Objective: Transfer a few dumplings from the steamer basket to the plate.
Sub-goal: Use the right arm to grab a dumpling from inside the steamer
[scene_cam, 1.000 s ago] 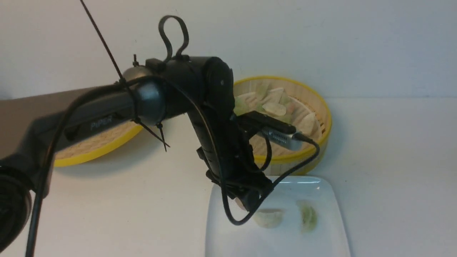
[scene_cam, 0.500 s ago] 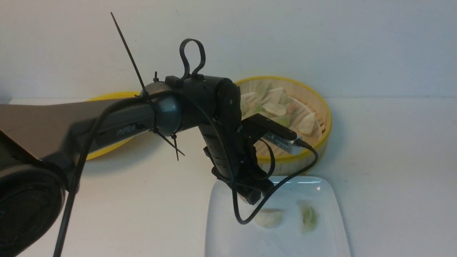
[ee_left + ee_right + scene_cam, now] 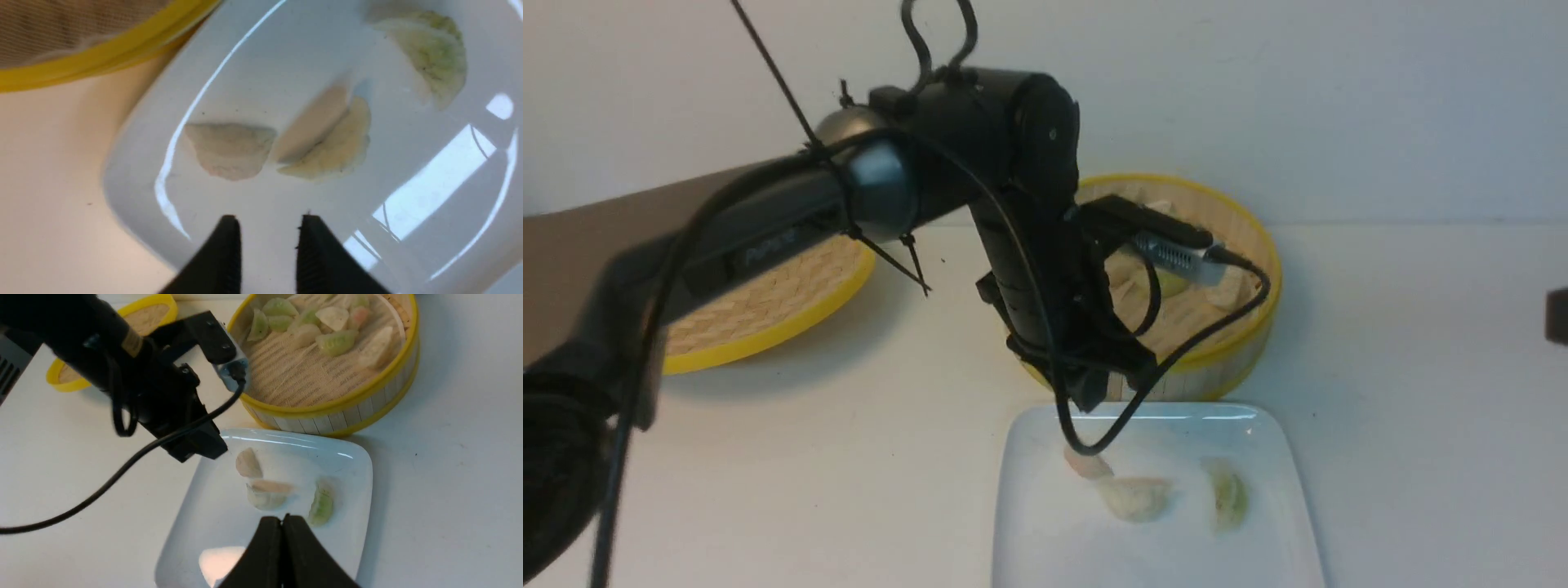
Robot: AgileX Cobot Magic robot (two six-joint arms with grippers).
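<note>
Now my left gripper (image 3: 267,226) hangs parted, empty, over the plate (image 3: 1029,539) holding three dumplings (image 3: 1134,498), steamer basket (image 3: 1272,278) at its twelve o'clock.

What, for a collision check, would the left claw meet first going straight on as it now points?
Most likely the bare plate, just short of the pinkish dumpling and the pale dumpling. The open left claw aims down at it; depth is unclear.

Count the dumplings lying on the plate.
3, all on the plate: a pinkish dumpling nearest the steamer basket, a pale one beside it, a green one farthest right. None appears hidden.
</note>
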